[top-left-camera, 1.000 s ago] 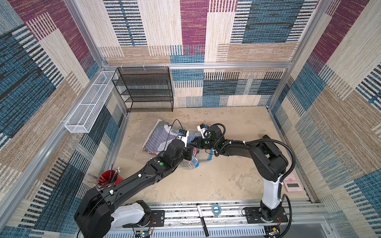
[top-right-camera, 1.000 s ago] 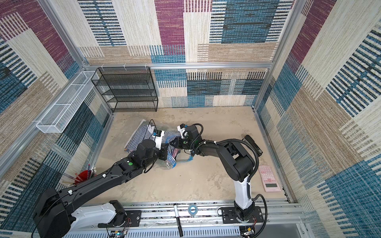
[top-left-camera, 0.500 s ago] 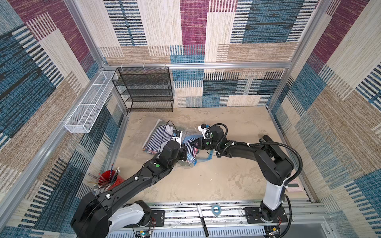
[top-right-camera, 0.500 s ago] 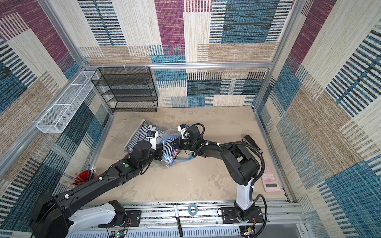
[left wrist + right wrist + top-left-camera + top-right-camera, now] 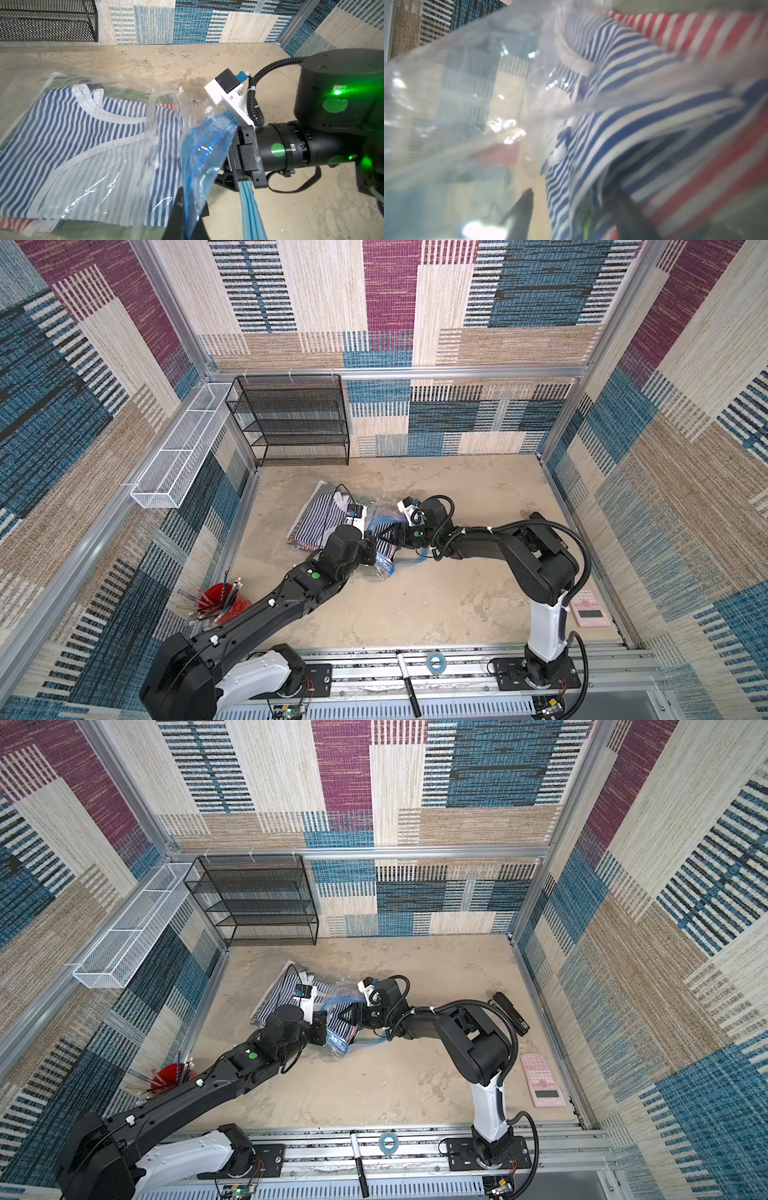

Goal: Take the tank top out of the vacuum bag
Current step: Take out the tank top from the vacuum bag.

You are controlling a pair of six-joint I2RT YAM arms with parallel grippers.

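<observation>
Worktop [image 5: 457, 593] carried the bag [image 5: 128, 87], lying flat left of its middle. Inside the bag lay the tank top [image 5: 72, 128], blue-and-white striped, over a red-striped cloth [image 5: 695, 31]. Its zip strip [image 5: 207, 149] stood raised at the mouth, and the left fingers [image 5: 178, 212] were clamped on it, propping the mouth open. The right fingers [image 5: 523, 203] were inside the mouth, spread apart, with blue-striped fabric between them. By my judgement the step was the grasp on the tank top. The right fingers needed to go deep enough to take a full fold of the blue stripes alone, not the red-striped cloth or the plastic. They then had to close firmly and draw straight out through the mouth while the left fingers held the zip strip taut.
</observation>
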